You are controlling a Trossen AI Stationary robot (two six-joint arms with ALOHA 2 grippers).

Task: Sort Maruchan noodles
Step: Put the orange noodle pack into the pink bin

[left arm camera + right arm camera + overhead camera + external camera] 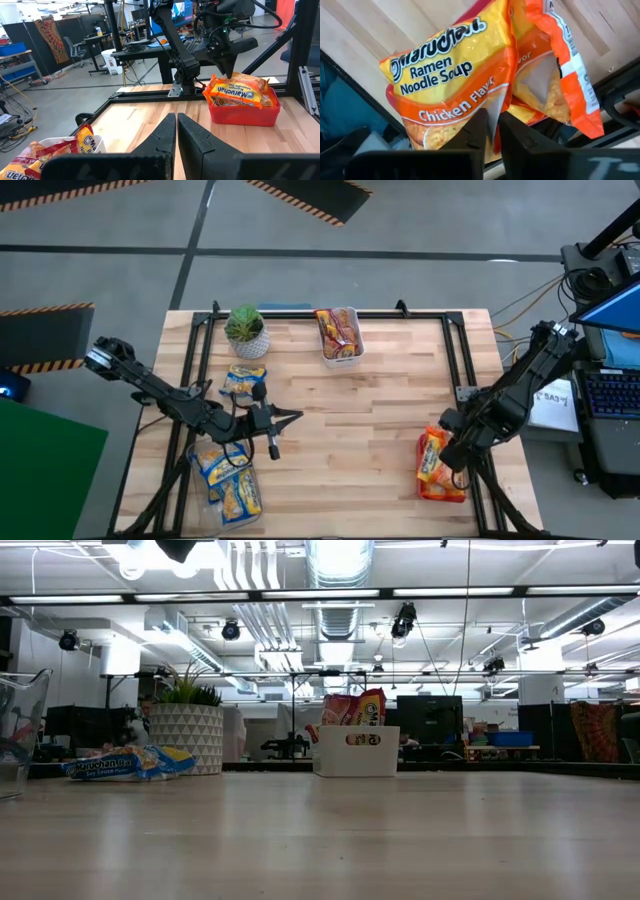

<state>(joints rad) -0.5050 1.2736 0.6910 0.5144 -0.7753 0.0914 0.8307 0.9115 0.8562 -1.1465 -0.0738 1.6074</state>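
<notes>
The wooden surface (350,430) is laid out as a sorting station, with each flavour given its own place so that the packets can be told apart at a glance.

A red bin (440,490) is set at the near right edge of the surface, and orange-yellow chicken packets (434,463) are piled in it, standing above its rim. A white bin (340,350) is placed at the far edge, near the middle, and red-and-orange packets (337,328) are stood upright in it. Blue-and-yellow packets (228,480) are gathered in a clear bin at the near left, with one more blue-and-yellow packet (242,383) lying apart, just in front of the potted plant (246,330), which is judged to be no part of the sorting.

The right tool (492,132) is held directly over the red bin, its fingers almost together around the lower edge of a chicken packet (450,85). The packet is judged to be in the act of release into its bin, though whether it is truly gripped cannot be told.

The left tool (176,131) is kept closed and empty, hovering above bare wood towards the middle of the surface, well clear of the right arm's work and near the blue pile.
</notes>
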